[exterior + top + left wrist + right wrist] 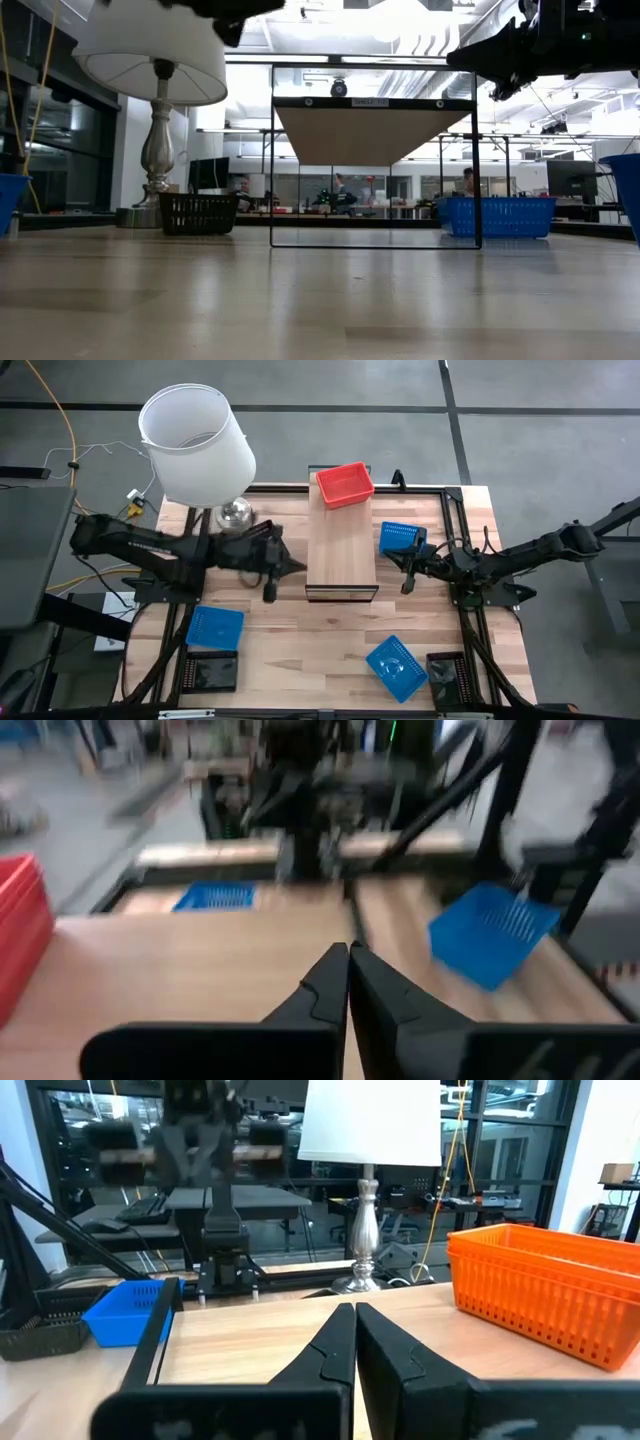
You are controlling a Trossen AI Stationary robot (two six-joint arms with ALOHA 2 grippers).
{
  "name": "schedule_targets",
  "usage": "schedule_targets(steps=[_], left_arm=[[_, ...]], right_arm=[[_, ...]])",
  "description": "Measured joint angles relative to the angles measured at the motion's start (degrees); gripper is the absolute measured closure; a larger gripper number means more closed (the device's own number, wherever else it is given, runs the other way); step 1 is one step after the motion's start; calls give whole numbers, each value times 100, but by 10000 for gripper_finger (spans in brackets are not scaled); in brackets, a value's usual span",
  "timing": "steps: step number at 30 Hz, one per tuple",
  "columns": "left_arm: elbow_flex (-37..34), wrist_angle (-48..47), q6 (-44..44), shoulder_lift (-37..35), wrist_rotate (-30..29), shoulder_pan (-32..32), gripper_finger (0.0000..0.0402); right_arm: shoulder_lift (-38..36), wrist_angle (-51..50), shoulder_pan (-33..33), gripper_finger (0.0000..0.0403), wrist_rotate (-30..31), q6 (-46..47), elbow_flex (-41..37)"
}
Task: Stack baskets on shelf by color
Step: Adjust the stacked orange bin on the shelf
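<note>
The shelf (341,555) stands mid-table with its light-wood top bare at the near end. A red basket (345,484) rests on the shelf's far end, and the right wrist view also has this red basket (545,1290). One blue basket (400,538) sits on the table right of the shelf. Another blue basket (215,628) lies near left, and a third blue basket (396,666) lies tilted near right. My left gripper (302,567) hovers shut just left of the shelf, empty. My right gripper (386,554) hovers shut just right of it, empty.
A lamp with a white shade (196,442) stands at the table's far left corner. Black baskets sit at the near left (210,672) and near right (445,675) corners. Bare tabletop (300,650) lies in front of the shelf.
</note>
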Motion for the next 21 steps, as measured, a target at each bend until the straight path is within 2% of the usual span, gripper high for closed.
schedule_targets(steps=[5, 8, 13, 16, 21], left_arm=[[-1681, 3057, -27, -319, -647, -274, 401], [-2328, 4194, -137, -513, -864, -218, 401], [-2777, 4250, -439, -886, -590, -42, 401], [-2792, 3849, -477, -984, -403, 11, 401], [-2792, 3689, -479, -1000, -274, 12, 401]], right_arm=[[-1, 63, 0, 403, -66, 104, 0], [-2, 96, 2, 402, -85, 100, 0], [-2, 257, 0, 402, -85, 92, 0], [-2, 388, 0, 402, -83, 118, 0], [-4, 123, 0, 396, 25, 550, 283]])
